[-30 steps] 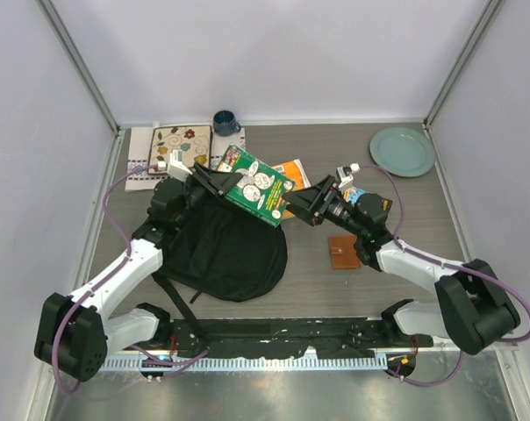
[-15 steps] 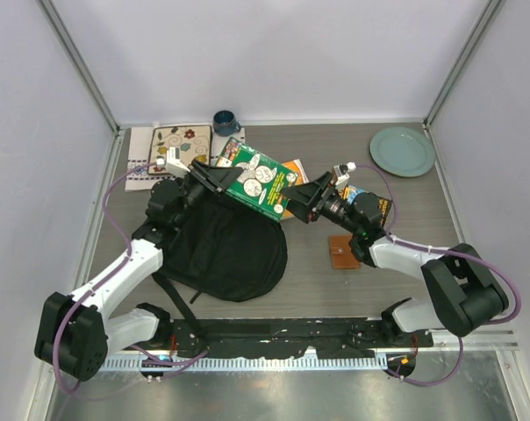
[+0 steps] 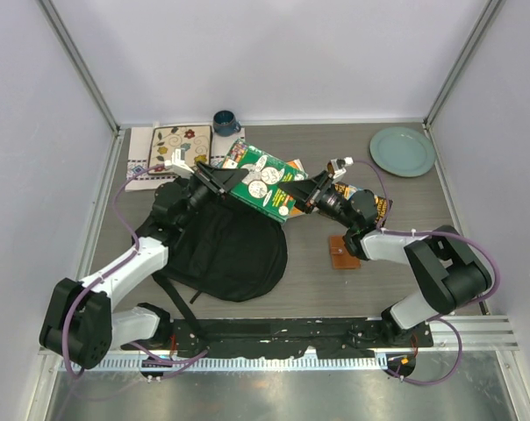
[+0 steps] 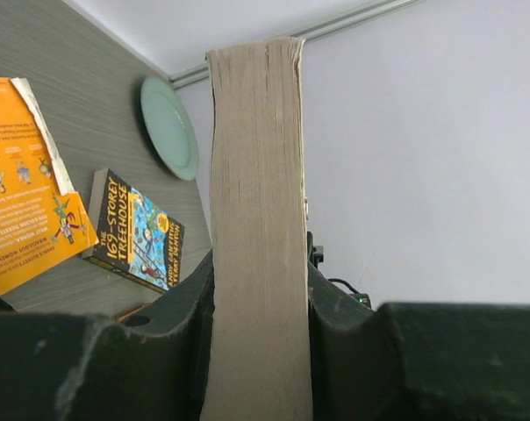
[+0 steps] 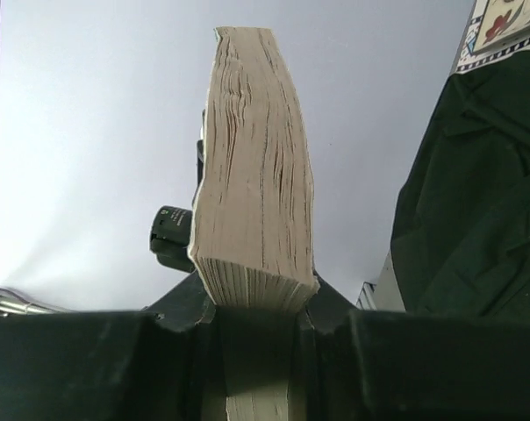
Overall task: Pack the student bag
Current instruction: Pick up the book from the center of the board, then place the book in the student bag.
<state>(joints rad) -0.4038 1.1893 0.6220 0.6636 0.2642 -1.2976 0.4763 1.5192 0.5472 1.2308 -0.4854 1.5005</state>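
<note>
Top external: green paperback (image 3: 263, 182) gripped at both ends, left pincer (image 3: 219, 181) and right pincer (image 3: 300, 195) each clamped on it, tilted, raised over far-right rim of black student bag (image 3: 225, 250). Student bag flat on counter (image 3: 405, 254), left of centre. Wrist views: page block pinched between fingers.

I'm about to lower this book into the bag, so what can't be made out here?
Top view: the green book and left hand cover the student bag's far edge; open or zipped, unclear.
Top view: the orange book lies mostly under the green book.
Top view: the right arm hides part of the Treehouse book.
Wrist views: only the green book's page edges show, not its cover.
</note>
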